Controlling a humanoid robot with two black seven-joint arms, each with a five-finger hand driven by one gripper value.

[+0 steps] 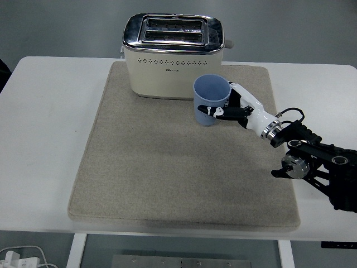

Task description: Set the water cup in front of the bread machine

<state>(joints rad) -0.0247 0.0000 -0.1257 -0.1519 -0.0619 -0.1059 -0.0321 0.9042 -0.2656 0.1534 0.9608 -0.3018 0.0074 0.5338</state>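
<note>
A blue water cup (211, 98) stands upright, open mouth up, just in front of the right part of the cream toaster (173, 56), which sits at the back of the beige mat (167, 167). My right hand (226, 110), white with black fingers, is shut on the cup from its right side. Its black arm (312, 162) runs back toward the lower right. From this view I cannot tell whether the cup rests on the mat or hangs just above it. The left arm does not show.
The mat covers most of the white table (44, 139). A white power strip with cables (17, 259) lies on the floor at the bottom left, below the table's near edge.
</note>
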